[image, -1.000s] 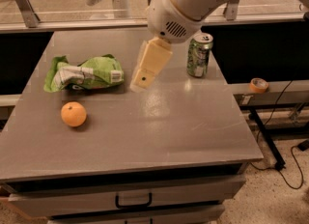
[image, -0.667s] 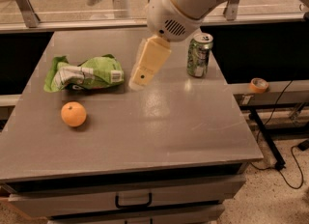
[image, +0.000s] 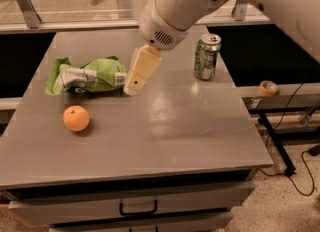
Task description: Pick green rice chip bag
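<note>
- Camera view is showing the gripper (image: 133,88) hanging low over the table (image: 200,131), its cream tip pointing down and to the left; whether it is spread or pressed together cannot be told from this side.
- Its tip is sitting just beside the right end of the green rice chip bag (image: 87,75); whether the two are touching cannot be told.
- The white arm (image: 175,8) is reaching down to it from the upper right.
- The bag is lying crumpled on its side at the left of the table, its white panels facing up.
- An orange (image: 76,118) is resting in front of the bag, near it but apart.
- A green soda can (image: 206,57) is standing upright to the right of the gripper, well apart from the bag.
- A roll of tape (image: 268,87) is lying on a ledge beyond the table's right edge.
- A drawer with a dark handle (image: 138,209) is showing below the tabletop.
</note>
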You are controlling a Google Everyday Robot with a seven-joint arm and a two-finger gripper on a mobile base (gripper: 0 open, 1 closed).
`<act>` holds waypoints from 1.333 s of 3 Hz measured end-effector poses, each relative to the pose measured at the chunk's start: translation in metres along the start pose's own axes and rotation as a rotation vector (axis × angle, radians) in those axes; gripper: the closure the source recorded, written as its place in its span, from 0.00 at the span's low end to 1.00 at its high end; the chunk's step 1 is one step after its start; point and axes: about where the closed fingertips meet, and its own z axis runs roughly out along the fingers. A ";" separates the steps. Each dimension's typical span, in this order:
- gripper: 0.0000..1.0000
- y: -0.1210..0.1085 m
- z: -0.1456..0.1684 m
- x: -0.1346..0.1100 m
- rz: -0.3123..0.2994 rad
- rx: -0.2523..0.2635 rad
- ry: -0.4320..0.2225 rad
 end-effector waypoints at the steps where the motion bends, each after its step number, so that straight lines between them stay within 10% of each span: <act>1: 0.00 -0.025 0.054 -0.003 -0.012 -0.046 -0.057; 2: 0.00 -0.040 0.104 -0.009 -0.016 -0.086 -0.100; 4: 0.49 -0.036 0.180 -0.030 0.008 -0.148 -0.106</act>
